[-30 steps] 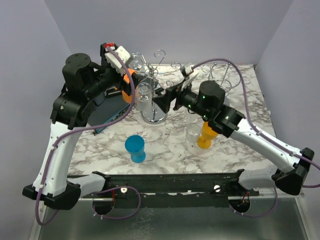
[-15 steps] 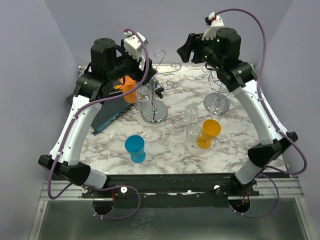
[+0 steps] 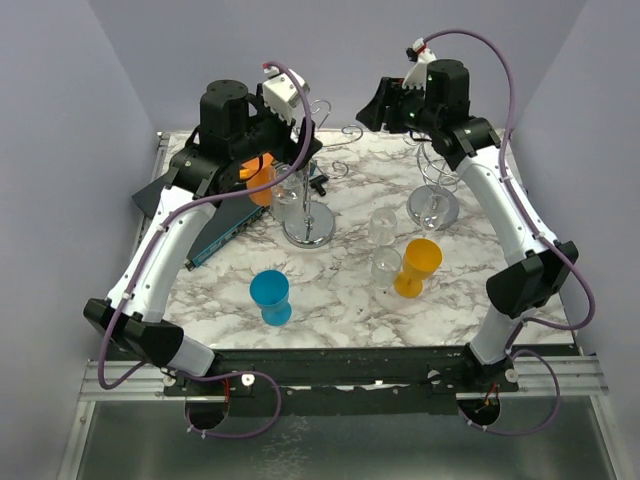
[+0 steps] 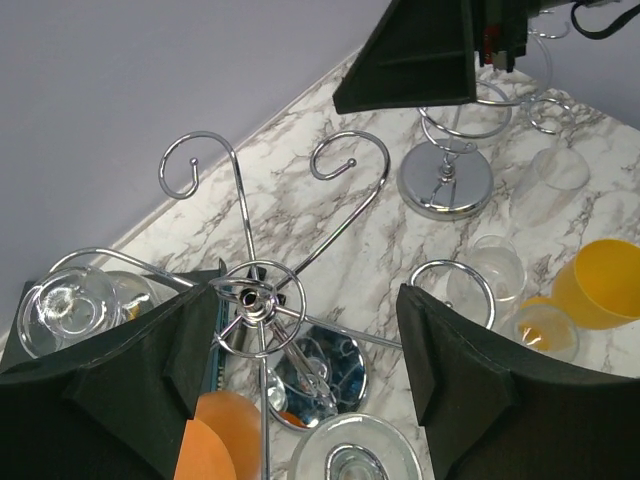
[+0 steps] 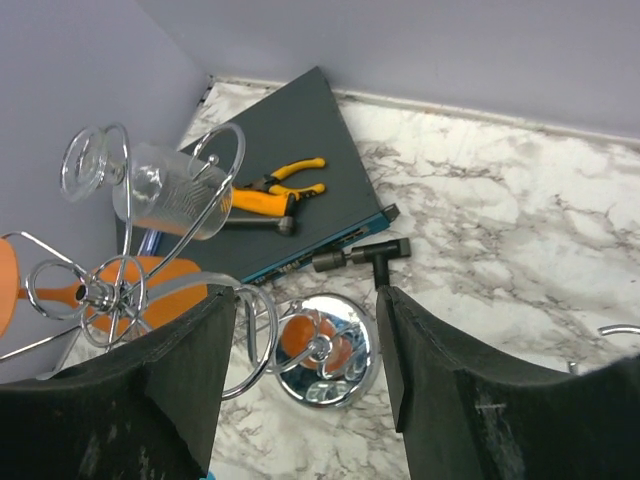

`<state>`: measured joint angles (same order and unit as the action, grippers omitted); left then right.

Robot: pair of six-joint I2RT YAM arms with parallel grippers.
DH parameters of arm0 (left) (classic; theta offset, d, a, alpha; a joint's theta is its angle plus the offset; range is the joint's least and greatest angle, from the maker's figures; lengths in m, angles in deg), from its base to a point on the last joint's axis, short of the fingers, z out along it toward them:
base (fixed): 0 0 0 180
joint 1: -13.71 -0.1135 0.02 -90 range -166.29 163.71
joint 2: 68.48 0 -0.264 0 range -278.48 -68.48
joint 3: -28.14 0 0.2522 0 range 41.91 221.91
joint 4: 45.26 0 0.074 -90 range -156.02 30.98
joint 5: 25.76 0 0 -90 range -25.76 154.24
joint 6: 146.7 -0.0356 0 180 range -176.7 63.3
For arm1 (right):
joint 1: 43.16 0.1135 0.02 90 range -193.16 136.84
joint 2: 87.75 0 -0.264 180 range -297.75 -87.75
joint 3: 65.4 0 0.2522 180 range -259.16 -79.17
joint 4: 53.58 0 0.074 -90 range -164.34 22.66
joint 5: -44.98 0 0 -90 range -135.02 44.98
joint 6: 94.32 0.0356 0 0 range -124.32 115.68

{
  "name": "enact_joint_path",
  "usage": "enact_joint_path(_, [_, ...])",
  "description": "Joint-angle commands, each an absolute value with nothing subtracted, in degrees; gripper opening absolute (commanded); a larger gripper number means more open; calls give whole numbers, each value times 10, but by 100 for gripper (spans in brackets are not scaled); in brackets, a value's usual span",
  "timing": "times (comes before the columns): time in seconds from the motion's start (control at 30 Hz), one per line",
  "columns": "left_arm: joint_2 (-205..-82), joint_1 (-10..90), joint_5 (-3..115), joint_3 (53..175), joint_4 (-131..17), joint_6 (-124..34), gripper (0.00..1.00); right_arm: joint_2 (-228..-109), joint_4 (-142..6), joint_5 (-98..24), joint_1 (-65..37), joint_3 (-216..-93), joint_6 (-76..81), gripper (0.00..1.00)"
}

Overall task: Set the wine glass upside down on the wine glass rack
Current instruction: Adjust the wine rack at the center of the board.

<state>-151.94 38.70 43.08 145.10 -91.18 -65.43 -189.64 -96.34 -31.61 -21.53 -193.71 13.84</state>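
At the far left of the marble table (image 3: 470, 290) lies a dark flat board (image 3: 215, 228), and the right wrist view shows yellow-handled pliers (image 5: 275, 185) resting on it, with a small black T-shaped tool (image 5: 365, 255) on the marble just beside its corner. The left arm is raised over the wine glass rack (image 3: 310, 232). The left gripper (image 4: 305, 310) hangs above the rack's chrome hub with its fingers (image 4: 150, 370) spread wide, one on either side of the wire arms and holding nothing. An orange cup (image 3: 258, 180) hangs on the rack's left side, and a clear wine glass (image 3: 288, 190) hangs bowl down just right of it, close to the central post. The left wrist view shows another clear glass (image 4: 65, 305) seated in a loop at the far left. Near the table's front edge a blue cup (image 3: 271, 297) stands upright. To the right of the rack's base two clear glasses stand upright on the marble, one (image 3: 383, 228) farther back and one (image 3: 385, 268) nearer, the nearer touching or almost touching a yellow cup (image 3: 418, 265). A second chrome rack (image 3: 433, 205) stands at the far right. The right gripper (image 5: 305, 320) is held high near the back wall, above and between the two racks, pointing toward the left one. Its fingers (image 5: 460, 400) are parted and hold nothing.
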Motion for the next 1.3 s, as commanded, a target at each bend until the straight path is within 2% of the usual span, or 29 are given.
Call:
enact_joint_path(0.0, [-1538,391,470,1446,-890,-635,77,-1881,-944,-265,-222,-1902,160,63])
enact_joint_path(0.37, [-1557,395,482,1440,-886,-634,71,-1866,-899,-239,-229,-1846,175,53])
enact_joint_path(0.47, [-1559,396,486,1438,-885,-636,68,-1850,-872,-231,-229,-1821,183,46])
enact_joint_path(0.63, [-1565,396,490,1437,-884,-633,62,-1828,-840,-222,-229,-1793,199,26])
enact_joint_path(1.17, [-1577,396,500,1435,-884,-626,54,-1781,-797,-210,-230,-1732,222,4])
enact_joint_path(1.27, [-1579,397,504,1433,-884,-627,49,-1769,-788,-205,-229,-1716,228,3])
